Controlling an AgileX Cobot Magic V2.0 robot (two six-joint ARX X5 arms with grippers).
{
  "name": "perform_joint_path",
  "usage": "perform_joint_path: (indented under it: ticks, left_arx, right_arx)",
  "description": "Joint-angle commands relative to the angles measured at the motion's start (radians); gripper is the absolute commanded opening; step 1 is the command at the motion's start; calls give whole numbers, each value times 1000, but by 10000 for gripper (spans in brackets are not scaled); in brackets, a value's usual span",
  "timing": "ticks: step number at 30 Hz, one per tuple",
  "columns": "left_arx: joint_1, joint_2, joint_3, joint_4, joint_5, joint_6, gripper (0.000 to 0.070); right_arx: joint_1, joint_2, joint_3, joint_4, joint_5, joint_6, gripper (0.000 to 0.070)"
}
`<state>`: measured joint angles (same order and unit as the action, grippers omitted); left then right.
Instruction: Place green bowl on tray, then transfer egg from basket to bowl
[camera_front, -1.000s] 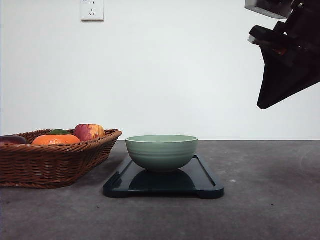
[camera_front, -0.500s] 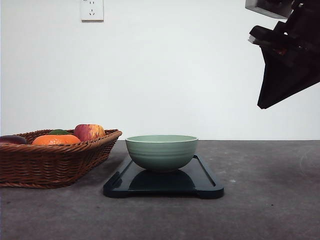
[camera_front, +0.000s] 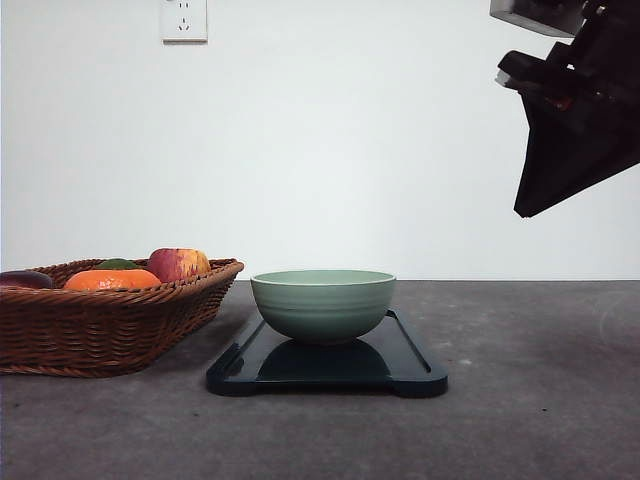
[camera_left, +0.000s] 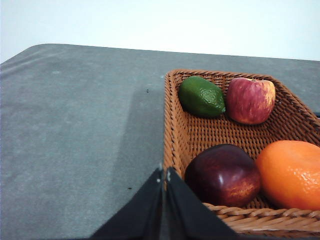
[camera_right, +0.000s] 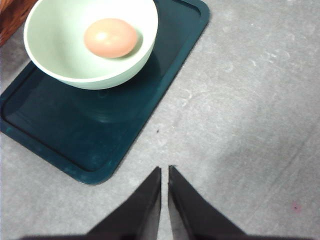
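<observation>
Front view hides the egg (camera_right: 110, 38) inside the green bowl (camera_front: 323, 304) on the tray (camera_front: 415, 362). Both arms' fingers (camera_left: 150, 207) (camera_right: 145, 205) are pressed together, empty; the basket (camera_left: 176, 135) is cut off.

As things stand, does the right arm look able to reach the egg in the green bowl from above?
Probably yes. The egg lies uncovered in the open-topped green bowl on the tray, and the right gripper hangs above the table beside the tray with nothing between; its fingers would need opening first.

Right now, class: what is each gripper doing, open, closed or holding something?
Left gripper: closed, holding nothing, by the basket rim.
Right gripper: closed, empty, above the table beside the tray.
</observation>
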<state>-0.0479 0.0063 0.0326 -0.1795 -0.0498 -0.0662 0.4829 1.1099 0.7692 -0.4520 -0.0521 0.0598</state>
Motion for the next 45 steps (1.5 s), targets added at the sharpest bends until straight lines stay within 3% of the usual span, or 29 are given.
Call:
perform_joint_path:
  ticks: [1,3,7,13,17,22,27,32,45]
  left_arx:
    - [2,-2,-19,8,0,13,0]
    - [2,-2,-19,8,0,13,0]
    - [2,-2,-19,8,0,13,0]
    - [2,-2,-19,8,0,13,0]
    - [2,-2,-19,8,0,13,0]
    - [2,-2,-19,8,0,13,0]
    - [2,-2,-19,8,0,13,0]
    - [2,-2,-19,11,0,13,0]
    - [2,-2,-19,16,0,13,0]
  right_arx:
    - [6,-4,5,9,7,-24,16]
    - [-5,-29,2,14,42,-86,16]
    - [-46,-137,-71,103,87,-125,16]
    - [-187,-430,-360,358,80,-130,16]
    - [-283,-647,-539,460,79,-122,16]
    - [-374,-903,-679,465,79,-104,16]
    - [-412,-1083,-757,425,79,-71,16]
    - [-417,-1106,-757,376,79,-67,16]
    - [-416,-1106,-757,410,79,-67,16]
